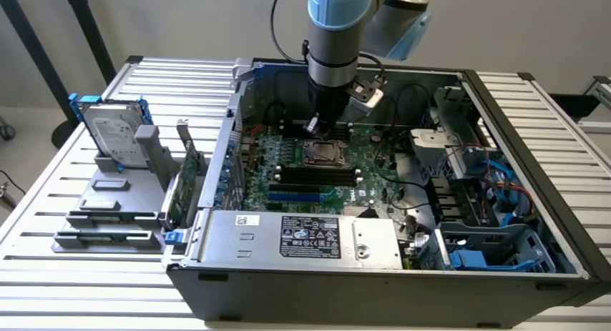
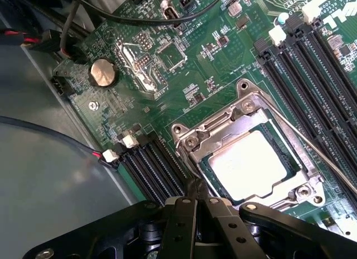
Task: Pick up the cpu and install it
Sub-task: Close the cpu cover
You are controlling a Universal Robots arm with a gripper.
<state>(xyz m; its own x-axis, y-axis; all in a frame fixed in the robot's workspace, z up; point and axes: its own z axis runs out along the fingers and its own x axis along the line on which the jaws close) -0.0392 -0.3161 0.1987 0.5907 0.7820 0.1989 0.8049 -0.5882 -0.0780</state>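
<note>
Now, going from the exterior view's left, a silver hard drive in a blue bracket is standing upright on a grey holder, and a long green circuit card is standing on edge just beside it, all resting on a ribbed white table against a pale wall. Next, the open computer case is lying on its side, with a grey power supply along its near edge carrying a black label whose writing is too small to read. Inside, the green motherboard is showing a round coin battery, black memory slots and black cables. The gripper is hanging over the board with its fingers pressed together, holding nothing. The cpu is sitting flat in its metal-framed socket, just beside the fingertips. Toward the exterior view's right, blue drive bays are filling the case's corner.
</note>
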